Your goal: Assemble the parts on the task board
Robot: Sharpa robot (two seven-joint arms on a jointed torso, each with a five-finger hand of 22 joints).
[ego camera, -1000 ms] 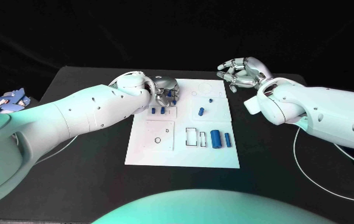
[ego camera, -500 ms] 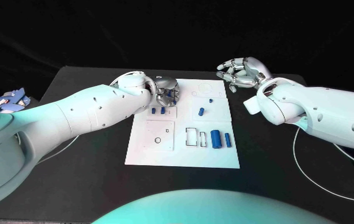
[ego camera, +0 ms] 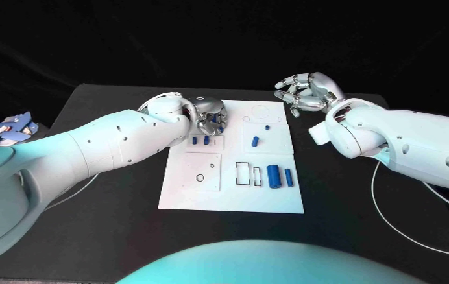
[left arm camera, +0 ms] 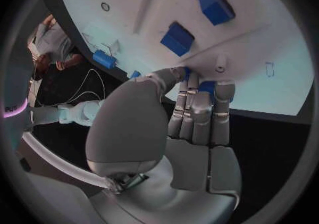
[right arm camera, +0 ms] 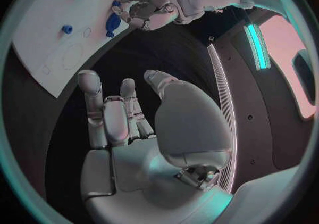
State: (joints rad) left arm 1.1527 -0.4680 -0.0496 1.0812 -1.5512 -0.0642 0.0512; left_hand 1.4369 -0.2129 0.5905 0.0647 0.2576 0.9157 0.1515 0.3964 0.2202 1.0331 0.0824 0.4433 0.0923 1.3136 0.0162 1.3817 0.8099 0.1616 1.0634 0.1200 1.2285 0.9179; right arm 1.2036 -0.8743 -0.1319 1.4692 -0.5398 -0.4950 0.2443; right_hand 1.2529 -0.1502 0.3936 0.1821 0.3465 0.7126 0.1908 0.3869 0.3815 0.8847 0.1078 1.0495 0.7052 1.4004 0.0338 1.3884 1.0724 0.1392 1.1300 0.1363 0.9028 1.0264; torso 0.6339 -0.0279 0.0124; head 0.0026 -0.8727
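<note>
**Left hand closed on a blue part at the board's far left corner; right hand idle off the board**

The left hand (ego camera: pixel 211 117) covers the far left corner of the task board (ego camera: pixel 234 196), and in the head view its own bulk hides what the fingers (left arm camera: pixel 199 109) are doing. The left wrist view fills the gap: the fingers are curled narrow with a small blue part (left arm camera: pixel 207 86) pinched at their tips, just above the white plate. How the part sits against the board under the fingertips cannot be made out. Two upright blue blocks (left arm camera: pixel 178 38) stand in the board just beyond the fingertips.

The right hand (ego camera: pixel 309 94) hangs past the board's far right corner, its fingers (right arm camera: pixel 106 112) loosely curled and apart around nothing.

The board lies in the middle of a black desk (ego camera: pixel 112 232), with a dark backdrop behind it. On the board, a large blue cylinder (ego camera: pixel 274 176) and a slimmer blue piece (ego camera: pixel 289 177) lie side by side near the right edge, next to rectangular cut-outs. A small blue peg (ego camera: pixel 254 141) sits mid-board, and a tiny blue bit (ego camera: pixel 268 128) beyond it.

The near half of the board and the desk on both sides lie open. A cable (ego camera: pixel 383 193) loops on the desk under the right arm.
</note>
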